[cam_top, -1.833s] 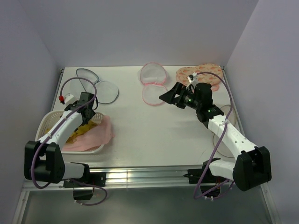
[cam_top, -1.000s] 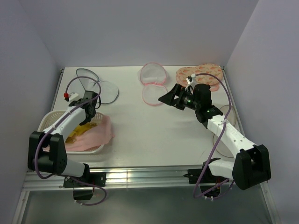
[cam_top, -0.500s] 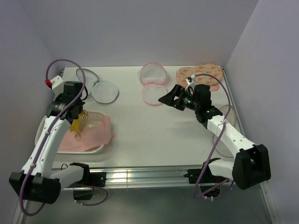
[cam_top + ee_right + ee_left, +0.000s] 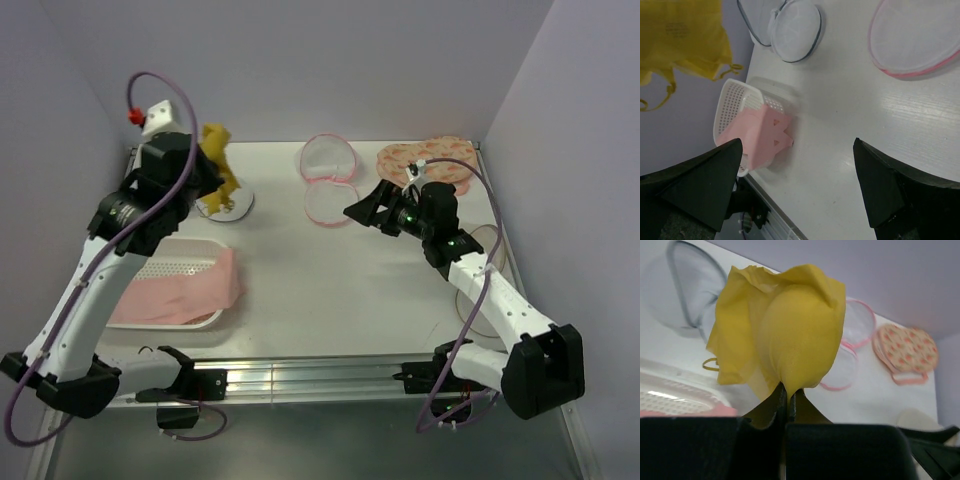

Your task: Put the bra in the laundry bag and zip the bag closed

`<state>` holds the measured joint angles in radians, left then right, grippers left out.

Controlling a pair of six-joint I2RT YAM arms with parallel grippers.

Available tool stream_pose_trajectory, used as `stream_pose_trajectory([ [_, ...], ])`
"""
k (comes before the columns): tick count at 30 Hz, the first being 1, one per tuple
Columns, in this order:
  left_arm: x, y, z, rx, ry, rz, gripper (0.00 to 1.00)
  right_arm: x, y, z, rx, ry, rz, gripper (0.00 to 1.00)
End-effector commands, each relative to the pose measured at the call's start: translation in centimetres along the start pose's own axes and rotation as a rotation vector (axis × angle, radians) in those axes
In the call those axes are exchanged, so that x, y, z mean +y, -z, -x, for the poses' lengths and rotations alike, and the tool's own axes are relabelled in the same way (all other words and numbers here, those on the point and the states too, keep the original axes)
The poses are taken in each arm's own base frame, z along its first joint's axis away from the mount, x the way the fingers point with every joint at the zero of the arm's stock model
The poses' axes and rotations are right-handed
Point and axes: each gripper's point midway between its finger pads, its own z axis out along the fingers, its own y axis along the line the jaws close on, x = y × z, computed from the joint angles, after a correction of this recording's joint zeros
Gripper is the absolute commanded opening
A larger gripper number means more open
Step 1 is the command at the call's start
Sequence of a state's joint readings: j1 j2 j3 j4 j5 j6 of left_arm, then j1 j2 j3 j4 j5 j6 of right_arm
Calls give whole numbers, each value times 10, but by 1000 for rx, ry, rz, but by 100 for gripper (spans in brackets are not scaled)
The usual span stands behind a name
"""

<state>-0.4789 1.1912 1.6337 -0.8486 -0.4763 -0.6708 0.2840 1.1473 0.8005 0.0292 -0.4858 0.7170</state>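
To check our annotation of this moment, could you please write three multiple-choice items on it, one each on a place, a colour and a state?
1. Where is the yellow bra?
A. in the basket
B. held in the air by the left end effector
C. inside the pink-rimmed bag

2. What colour is the rim of the laundry bag?
A. grey
B. green
C. red

3. How is the right end effector?
A. shut on the bra
B. shut on the basket
C. open, holding nothing

Answers:
1 B: the left wrist view shows the closed fingers pinching the yellow fabric.
2 A: a grey zip rim runs round the white mesh.
3 C: its fingers stand wide apart over the table.
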Motion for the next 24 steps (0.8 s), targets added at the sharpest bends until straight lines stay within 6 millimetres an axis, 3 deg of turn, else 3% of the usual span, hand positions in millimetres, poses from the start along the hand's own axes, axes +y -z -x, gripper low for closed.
stream_pose_trajectory([
  [1,-58,5,-17,41,-11,-160,0,27,16,30,-104,67,24,99],
  [4,-98,3,-46,92,-36,-238,0,22,26,33,-129,77,-30,99],
  [7,-124,-4,-82,151,-52,-298,0,18,36,35,-148,98,-78,99],
  [8,-127,-6,-99,186,-66,-311,0,20,41,38,-160,115,-86,99],
  [11,-133,-5,-119,211,-51,-359,0,12,51,38,-173,129,-149,99],
  [13,-139,-1,-121,213,-20,-412,0,8,55,41,-191,134,-180,99],
  [18,-128,7,-166,329,5,-476,0,2,60,39,-207,137,-203,99],
  [20,-104,0,-193,363,-6,-413,0,-3,57,35,-198,129,-209,99],
  [24,-70,-5,-224,397,17,-341,0,-8,50,29,-179,114,-200,99],
])
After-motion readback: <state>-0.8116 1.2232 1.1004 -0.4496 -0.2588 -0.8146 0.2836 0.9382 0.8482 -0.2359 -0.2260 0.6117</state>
